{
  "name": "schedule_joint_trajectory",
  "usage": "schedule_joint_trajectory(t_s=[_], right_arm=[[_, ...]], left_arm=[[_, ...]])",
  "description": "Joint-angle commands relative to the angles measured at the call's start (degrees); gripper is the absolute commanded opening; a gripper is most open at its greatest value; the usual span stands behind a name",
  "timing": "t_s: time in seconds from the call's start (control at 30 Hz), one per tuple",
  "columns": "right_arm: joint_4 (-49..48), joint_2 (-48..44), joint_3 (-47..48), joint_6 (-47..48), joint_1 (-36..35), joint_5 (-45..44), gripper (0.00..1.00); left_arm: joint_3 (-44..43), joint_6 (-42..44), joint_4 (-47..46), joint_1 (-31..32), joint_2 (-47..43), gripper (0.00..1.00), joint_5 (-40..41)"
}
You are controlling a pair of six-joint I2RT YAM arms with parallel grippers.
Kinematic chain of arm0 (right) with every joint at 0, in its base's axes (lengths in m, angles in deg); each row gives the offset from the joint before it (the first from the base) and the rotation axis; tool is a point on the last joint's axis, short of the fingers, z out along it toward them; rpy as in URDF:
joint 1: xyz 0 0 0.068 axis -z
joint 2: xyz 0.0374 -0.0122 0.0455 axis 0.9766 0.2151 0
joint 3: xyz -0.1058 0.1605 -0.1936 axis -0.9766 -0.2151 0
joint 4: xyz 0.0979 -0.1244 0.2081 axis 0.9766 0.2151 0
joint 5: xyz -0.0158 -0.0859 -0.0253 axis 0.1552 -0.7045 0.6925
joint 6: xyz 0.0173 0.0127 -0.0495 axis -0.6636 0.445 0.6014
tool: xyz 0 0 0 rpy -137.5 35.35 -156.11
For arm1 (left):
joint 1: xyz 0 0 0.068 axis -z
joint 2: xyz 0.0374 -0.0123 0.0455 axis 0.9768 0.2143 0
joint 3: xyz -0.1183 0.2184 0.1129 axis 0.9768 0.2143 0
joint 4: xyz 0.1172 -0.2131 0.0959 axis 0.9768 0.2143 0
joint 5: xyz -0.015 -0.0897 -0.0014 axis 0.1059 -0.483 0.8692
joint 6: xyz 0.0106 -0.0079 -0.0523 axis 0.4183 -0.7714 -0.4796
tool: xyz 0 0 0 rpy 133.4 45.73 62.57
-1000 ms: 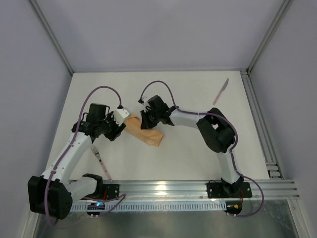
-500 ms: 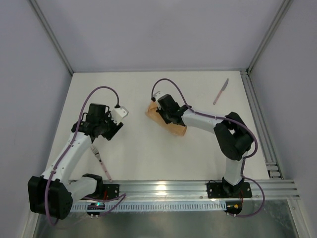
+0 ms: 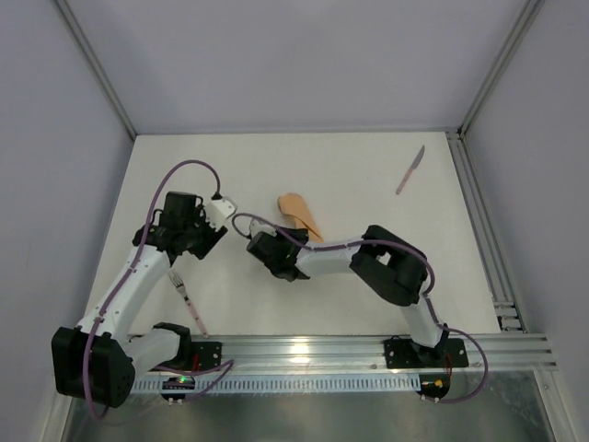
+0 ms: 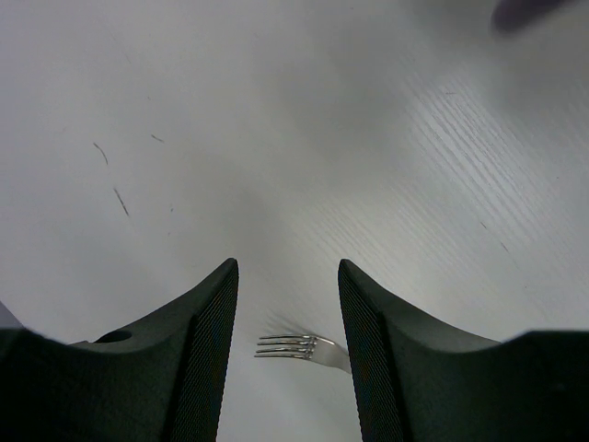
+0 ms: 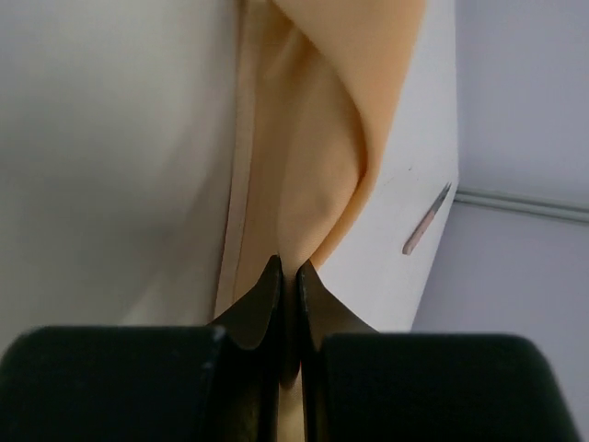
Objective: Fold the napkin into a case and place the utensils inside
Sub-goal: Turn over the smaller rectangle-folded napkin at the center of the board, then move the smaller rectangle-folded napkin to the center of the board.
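Right gripper point(image 5: 286, 273) clamps the napkin point(image 3: 299, 214).
Left gripper point(image 4: 287, 304), left of the napkin, gapes empty over the fork point(image 4: 296, 346).

A robotics laboratory cell is seen. A white bench point(image 3: 368, 184) is enclosed by plain grey panels point(image 3: 276, 64) held in aluminium posts point(image 3: 95, 69); on its near edge a slotted aluminium rail point(image 3: 313, 351) is bolted, carrying cabled robot arms point(image 3: 129, 285).
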Motion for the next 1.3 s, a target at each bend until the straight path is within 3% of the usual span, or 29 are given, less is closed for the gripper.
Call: schedule_joint_trajectory(t_s=[0.0,0.13,0.37,0.47,0.5,0.53,0.63,0.73,0.93,1.03,1.13,1.17,1.2,1.27], right_arm=[[-1.78,6.56,-0.93,2.95,-5.52,-10.88,0.03],[0.25,10.09,0.39,-2.32,-11.84,-11.06,0.04],[-1.77,12.90,1.88,-2.50,-18.00,-10.62,0.06],[-0.38,13.61,3.29,-3.99,-19.15,-8.52,0.28],[0.07,12.91,3.55,-4.87,-19.24,-6.51,0.45],[0.51,12.21,3.55,-6.53,-19.33,-5.36,0.51],[-0.80,8.09,2.24,-7.69,-19.94,0.16,0.64],[-1.77,2.74,0.74,-8.30,-20.64,5.78,0.69],[-6.86,-12.82,-8.12,-11.55,-21.09,21.26,0.70],[-6.44,-22.32,-13.75,-17.86,-18.47,29.53,0.69],[-3.63,-28.92,-19.46,-28.05,-11.37,37.26,0.57],[-3.62,-30.24,-21.13,-30.51,-8.98,39.89,0.52],[-3.79,-32.25,-24.71,-34.80,-6.61,44.96,0.41],[-5.90,-33.67,-28.07,-37.65,-1.60,47.73,0.32]], left_arm=[[-0.64,-0.05,-1.90,-0.25,-0.82,0.50,0.81],[-0.90,-0.05,-1.98,-0.34,-1.00,0.50,1.34],[-1.78,-0.75,-2.25,-0.78,-0.82,0.50,1.34],[-2.13,-0.84,-2.07,-0.96,-1.00,0.50,1.26],[-2.13,-0.84,-1.98,-0.96,-1.00,0.50,1.34],[-2.22,-0.75,-1.98,-1.04,-1.00,0.50,1.43],[-2.40,-0.75,-2.07,-1.13,-0.82,0.51,1.08],[-2.84,-0.75,-1.98,-1.13,-0.65,0.51,0.91],[-4.07,-1.63,-3.12,-1.48,-0.03,0.54,2.31],[-4.68,-2.86,-4.53,-1.48,0.93,0.55,1.35],[-5.82,-4.35,-5.23,-1.48,2.60,0.55,-1.46],[-6.17,-4.79,-5.41,-1.48,3.22,0.55,-1.99],[-6.53,-5.14,-5.50,-1.48,4.61,0.55,-2.95],[-7.75,-6.37,-5.59,-1.31,6.20,0.54,-4.01]])
